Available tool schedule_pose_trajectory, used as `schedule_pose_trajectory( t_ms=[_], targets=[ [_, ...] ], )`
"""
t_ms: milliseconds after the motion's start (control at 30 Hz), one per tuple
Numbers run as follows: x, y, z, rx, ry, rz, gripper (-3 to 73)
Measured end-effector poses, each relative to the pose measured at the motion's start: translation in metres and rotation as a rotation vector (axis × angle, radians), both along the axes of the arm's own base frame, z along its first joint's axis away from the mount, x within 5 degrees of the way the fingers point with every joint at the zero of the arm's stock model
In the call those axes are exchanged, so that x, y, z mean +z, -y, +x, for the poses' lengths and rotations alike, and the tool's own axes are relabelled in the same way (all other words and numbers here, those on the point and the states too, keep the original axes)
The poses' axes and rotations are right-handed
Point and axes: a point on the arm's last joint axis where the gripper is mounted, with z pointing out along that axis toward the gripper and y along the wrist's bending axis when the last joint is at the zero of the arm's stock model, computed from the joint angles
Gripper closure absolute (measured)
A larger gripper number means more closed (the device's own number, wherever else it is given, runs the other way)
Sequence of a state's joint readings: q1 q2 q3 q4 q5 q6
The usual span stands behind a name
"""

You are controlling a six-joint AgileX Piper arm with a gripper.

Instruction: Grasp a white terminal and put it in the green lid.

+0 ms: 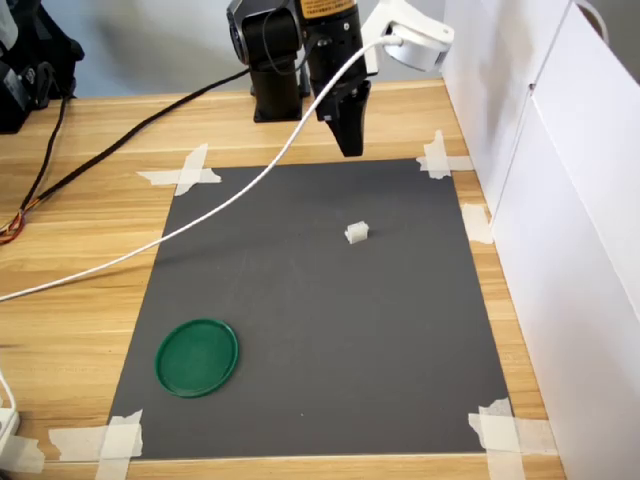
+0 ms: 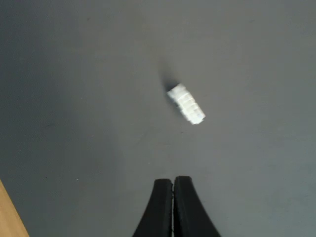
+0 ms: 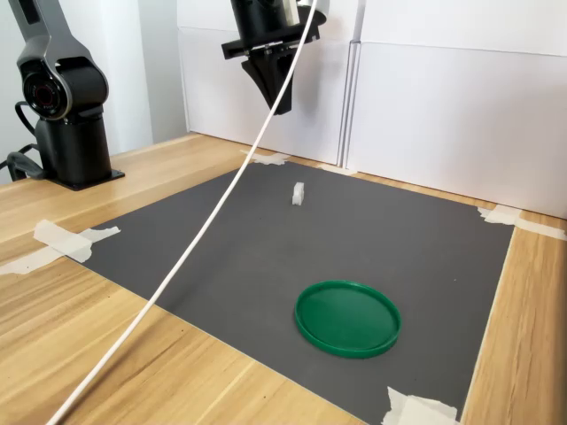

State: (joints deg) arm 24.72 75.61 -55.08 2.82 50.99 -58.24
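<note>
A tiny white terminal [image 1: 357,233] lies alone on the dark grey mat, right of the mat's middle in the first exterior view; it also shows in the second exterior view [image 3: 299,193] and as a ridged block in the wrist view [image 2: 186,104]. The green lid [image 1: 197,357] lies flat near the mat's front left corner in the first exterior view, and its rim [image 3: 346,350] shows in the second exterior view; nothing lies in it. My gripper [image 1: 349,148] hangs high above the mat's far edge, behind the terminal, its black fingers [image 2: 160,207] pressed together and holding nothing.
The grey mat [image 1: 300,300] is taped at its corners to a wooden table [image 1: 70,300]. A white cable [image 1: 200,220] runs from the arm across the mat's left part. White panels [image 1: 560,200] wall the first exterior view's right. The arm's black base [image 3: 66,115] stands at the second exterior view's left.
</note>
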Motion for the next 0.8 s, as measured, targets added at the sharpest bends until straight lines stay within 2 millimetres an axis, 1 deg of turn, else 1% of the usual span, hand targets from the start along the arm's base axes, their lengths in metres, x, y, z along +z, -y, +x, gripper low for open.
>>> schedule_pose_trajectory(
  t_ms=[100, 167, 367, 467, 600, 667, 800],
  targets=[
    [-0.002, -0.002, 0.004, -0.004, 0.016, 0.009, 63.5],
    [-0.004, -0.003, 0.006, -0.006, 0.021, 0.012, 57.0],
    [-0.013, -0.004, 0.015, -0.034, 0.022, -0.012, 29.5],
    [-0.015, -0.005, 0.017, -0.011, 0.035, -0.016, 18.0],
    [-0.015, -0.006, 0.017, 0.011, 0.032, -0.012, 9.9],
    [-0.018, -0.006, 0.017, 0.017, 0.01, -0.021, 8.4],
    [-0.029, -0.008, 0.019, 0.02, -0.052, -0.044, 8.0]
  ],
)
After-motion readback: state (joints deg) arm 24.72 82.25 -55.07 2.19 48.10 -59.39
